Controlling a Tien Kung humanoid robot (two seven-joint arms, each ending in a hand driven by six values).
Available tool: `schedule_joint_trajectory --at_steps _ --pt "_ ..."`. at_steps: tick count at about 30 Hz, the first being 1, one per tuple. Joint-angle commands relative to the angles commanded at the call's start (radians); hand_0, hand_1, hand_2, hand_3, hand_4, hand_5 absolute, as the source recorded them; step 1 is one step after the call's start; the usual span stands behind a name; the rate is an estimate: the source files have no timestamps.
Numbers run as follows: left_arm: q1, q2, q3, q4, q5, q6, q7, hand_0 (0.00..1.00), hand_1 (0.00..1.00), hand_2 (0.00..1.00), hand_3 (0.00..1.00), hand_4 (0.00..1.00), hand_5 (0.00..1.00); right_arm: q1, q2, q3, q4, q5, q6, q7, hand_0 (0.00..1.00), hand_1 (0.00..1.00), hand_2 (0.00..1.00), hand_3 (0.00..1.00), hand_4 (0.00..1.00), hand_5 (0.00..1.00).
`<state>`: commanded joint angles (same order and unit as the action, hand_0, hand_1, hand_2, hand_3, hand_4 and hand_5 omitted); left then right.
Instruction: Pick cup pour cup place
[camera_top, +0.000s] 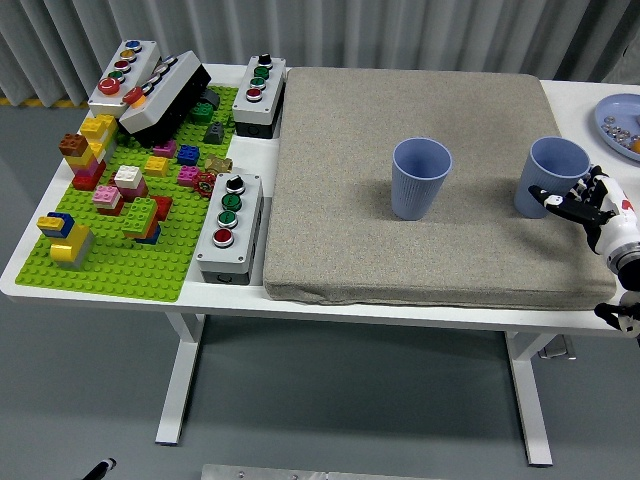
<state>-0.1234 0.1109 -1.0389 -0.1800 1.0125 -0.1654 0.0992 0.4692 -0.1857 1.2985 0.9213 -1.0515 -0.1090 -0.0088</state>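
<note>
Head view. White bench carries a large grey-beige mat over its middle and right part. Two blue cups stand upright on the mat, well apart from each other: the left cup near the mat's centre, the right cup at about 3 o'clock from it, close to the mat's right edge. Both are open side up; contents cannot be made out from here.

Right hand enters from the picture's right edge, black with white segments. It sits at roughly 4 o'clock of the right cup, just beside the cup's lower wall. Fingers are spread and partly curved toward the cup, thumb tip at or very near the wall; they do not wrap it. Whether there is true contact cannot be told. The hand holds nothing.

Left arm: only a black fingertip seen at the bottom edge, near the left corner.

At 9 o'clock of the mat lies a green baseplate with coloured toy bricks scattered and stacked on it. Grey button boxes: one between baseplate and mat at the near side, one at the mat's far left corner, one at the bench's far left, with a black box tilted against it. At the far right edge, a blue plate with small items, partly cut off.
</note>
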Motion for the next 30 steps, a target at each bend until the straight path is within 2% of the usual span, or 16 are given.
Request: schedule_joint_trajectory --at_steps 17,23,24,29,30 --pt "-0.006 0.000 0.002 0.000 0.009 0.000 -0.002 0.835 0.810 0.883 0.790 0.623 0.998 0.036 0.017 -0.004 -0.031 0.014 -0.001 0.008 0.977 0.950 0.998 0.998 0.867 0.256" --pt "-0.007 -0.001 -0.004 0.000 0.013 0.001 -0.002 0.835 0.810 0.881 0.790 0.623 0.998 0.035 0.017 -0.005 -0.019 0.018 -0.002 0.004 0.970 0.938 0.998 0.998 0.864 0.256" --pt "-0.007 -0.001 -0.005 0.000 0.013 0.001 -0.002 0.835 0.810 0.882 0.789 0.624 0.998 0.034 0.017 -0.005 -0.018 0.018 -0.002 0.003 0.913 0.849 0.879 0.944 0.863 0.255" --pt "-0.007 -0.001 -0.006 0.000 0.016 0.000 -0.001 0.835 0.810 0.882 0.789 0.624 0.998 0.029 0.020 -0.014 -0.013 0.025 0.010 -0.004 0.913 0.849 0.879 0.944 0.863 0.255" --pt "-0.007 -0.001 -0.006 0.000 0.016 0.000 -0.001 0.835 0.811 0.882 0.791 0.623 0.998 0.028 0.020 -0.014 -0.013 0.026 0.012 -0.004 0.847 0.718 0.634 0.789 0.860 0.255"
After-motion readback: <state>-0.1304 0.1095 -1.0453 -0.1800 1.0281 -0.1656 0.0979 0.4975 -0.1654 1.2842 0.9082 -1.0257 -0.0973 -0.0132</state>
